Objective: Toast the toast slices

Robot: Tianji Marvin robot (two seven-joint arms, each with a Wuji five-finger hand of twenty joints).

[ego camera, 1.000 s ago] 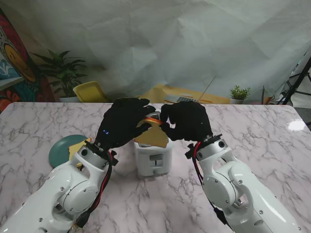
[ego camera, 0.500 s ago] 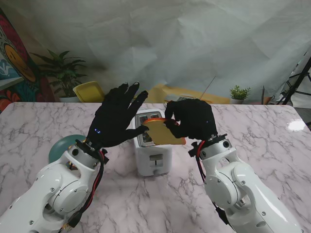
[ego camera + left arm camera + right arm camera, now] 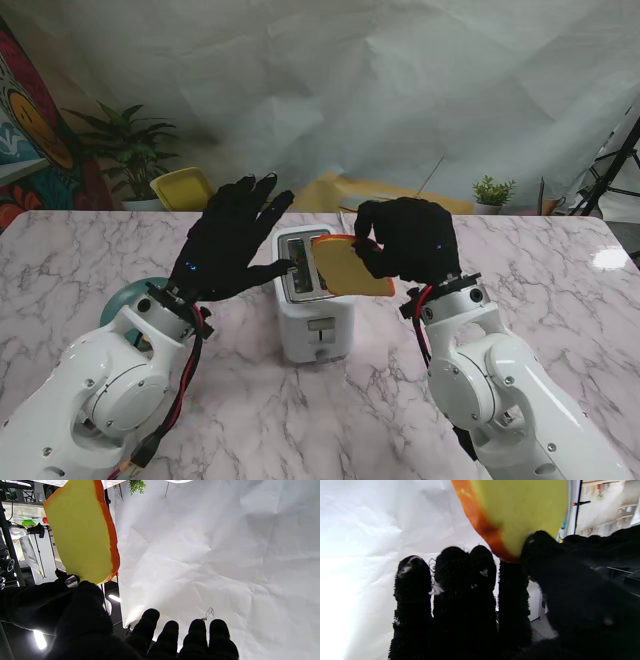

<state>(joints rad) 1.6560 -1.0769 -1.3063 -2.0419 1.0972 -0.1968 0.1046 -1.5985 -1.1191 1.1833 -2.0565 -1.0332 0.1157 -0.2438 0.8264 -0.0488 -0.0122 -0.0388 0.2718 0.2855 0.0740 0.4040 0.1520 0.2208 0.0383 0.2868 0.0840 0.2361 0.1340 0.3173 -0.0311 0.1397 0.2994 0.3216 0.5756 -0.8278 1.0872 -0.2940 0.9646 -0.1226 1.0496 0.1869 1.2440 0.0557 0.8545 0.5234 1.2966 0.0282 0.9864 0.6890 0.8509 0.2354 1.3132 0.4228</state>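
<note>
A white toaster stands at the middle of the marble table, its top slots showing. My right hand is shut on a yellow toast slice with an orange crust, held tilted just above and right of the toaster's top. The same toast slice shows at the top of the right wrist view, pinched between thumb and fingers. My left hand is open with fingers spread, left of the toaster, its thumb near the toaster's upper edge. In the left wrist view the toast slice hangs beside my left thumb.
A teal plate lies on the table at the left, mostly behind my left arm. A yellow chair and potted plant stand beyond the far table edge. A white sheet backs the scene.
My left hand let go of the slice, opened and drew back to the left. My right hand carried the slice up and to the right, uncovering the toaster's top.
</note>
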